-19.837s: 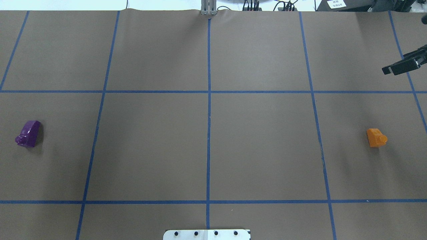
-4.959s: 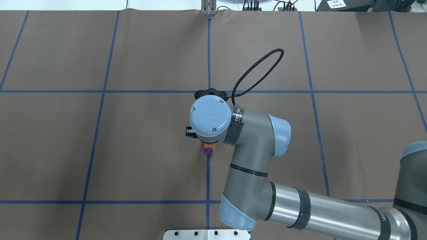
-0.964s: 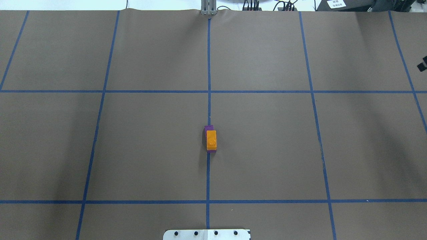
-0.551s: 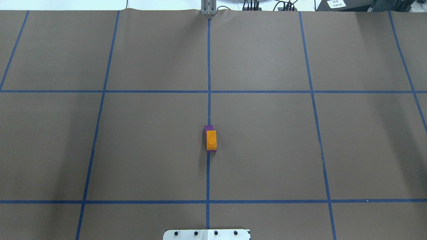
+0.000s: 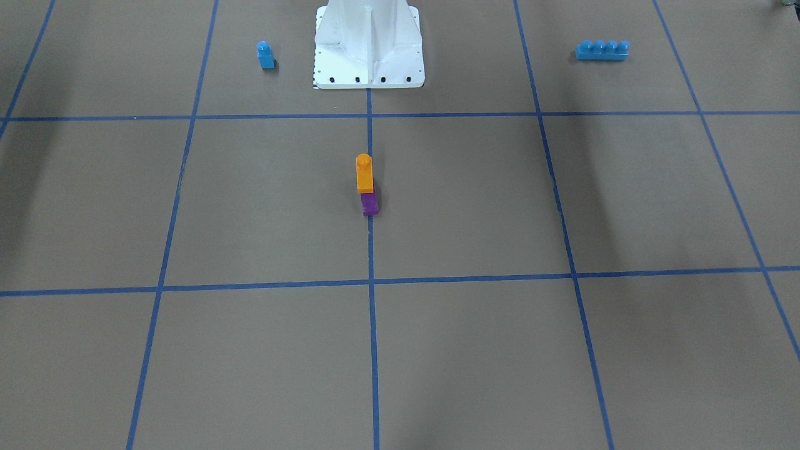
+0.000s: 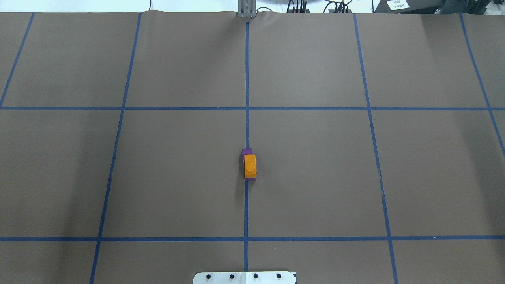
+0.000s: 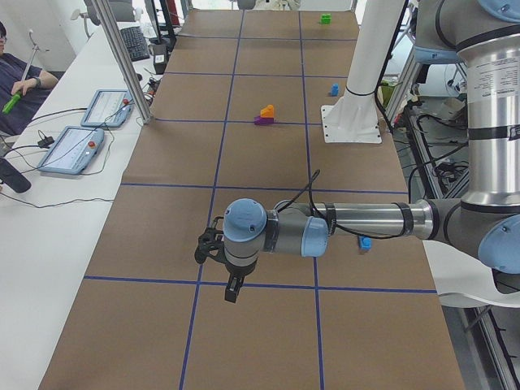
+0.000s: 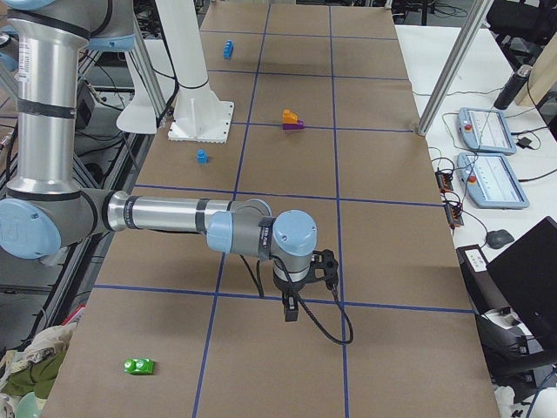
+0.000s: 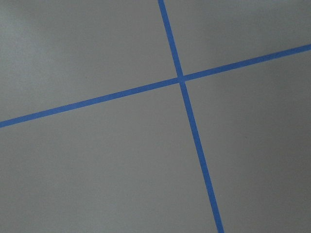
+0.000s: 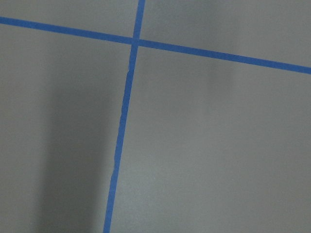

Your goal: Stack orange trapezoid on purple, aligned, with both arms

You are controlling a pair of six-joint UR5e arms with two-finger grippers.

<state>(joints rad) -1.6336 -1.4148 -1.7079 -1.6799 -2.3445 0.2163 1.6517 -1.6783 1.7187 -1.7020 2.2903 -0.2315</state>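
Note:
The orange trapezoid [image 6: 249, 165] sits on top of the purple block [image 6: 247, 150] on the centre tape line, stud up. The stack also shows in the front-facing view, orange [image 5: 364, 174] above purple [image 5: 370, 204]. No gripper touches it. The left gripper [image 7: 231, 288] hangs over the table far from the stack, seen only in the exterior left view. The right gripper [image 8: 290, 309] hangs likewise, seen only in the exterior right view. I cannot tell whether either is open or shut. Both wrist views show only bare mat and tape.
A white pedestal base [image 5: 369, 44] stands at the robot's side of the table. A small blue single-stud block [image 5: 265, 55] and a blue four-stud brick [image 5: 602, 50] lie beside it. A green block [image 8: 139, 366] lies near the right end. Control tablets [image 7: 81, 146] lie on the side bench.
A black piece of the right gripper at the overhead view's right edge earlier has left the view. The orange-on-purple stack has not moved since it was stacked.

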